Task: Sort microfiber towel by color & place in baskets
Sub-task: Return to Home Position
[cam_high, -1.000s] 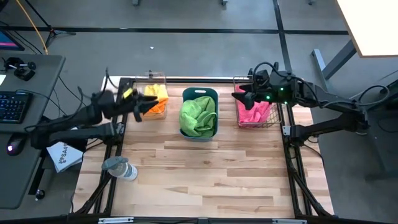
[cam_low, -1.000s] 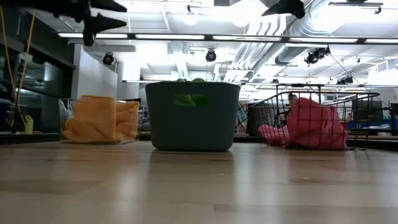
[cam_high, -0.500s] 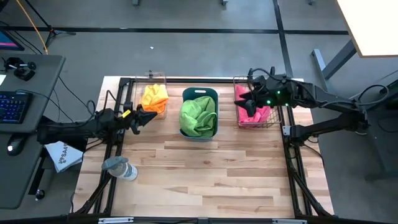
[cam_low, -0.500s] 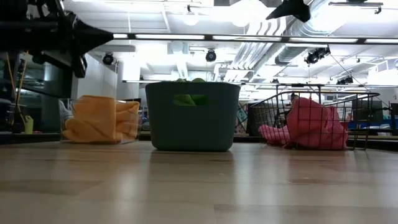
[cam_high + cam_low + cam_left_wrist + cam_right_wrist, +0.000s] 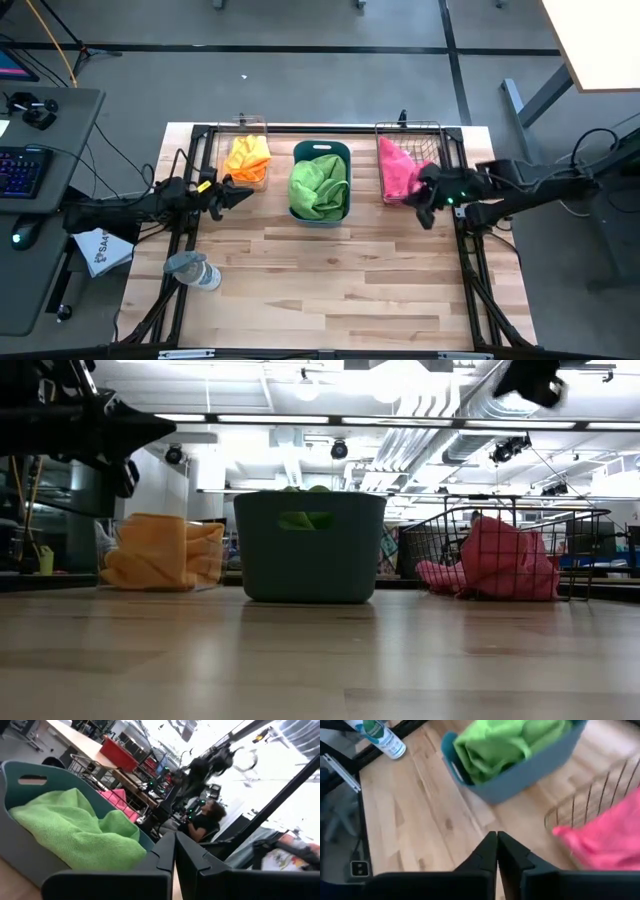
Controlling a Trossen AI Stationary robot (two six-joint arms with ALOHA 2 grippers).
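Three baskets stand in a row at the table's far side. The clear one holds orange towels. The teal tub holds green towels. The wire-mesh basket holds pink towels. My left gripper is shut and empty, just near of the clear basket at the table's left edge. My right gripper is shut and empty, near the mesh basket's near right corner. In the low view the orange towels, teal tub and pink towels rest in their baskets on the table.
A plastic bottle lies at the table's left edge, near of my left arm. The wooden table top near of the baskets is bare. A desk with a keyboard stands left of the table.
My left gripper has dropped from beside the clear basket toward the near-left and has shut. My right gripper has pulled back from over the mesh basket toward the table's right and near edge, turned, and shut. The towels have stayed in their baskets.
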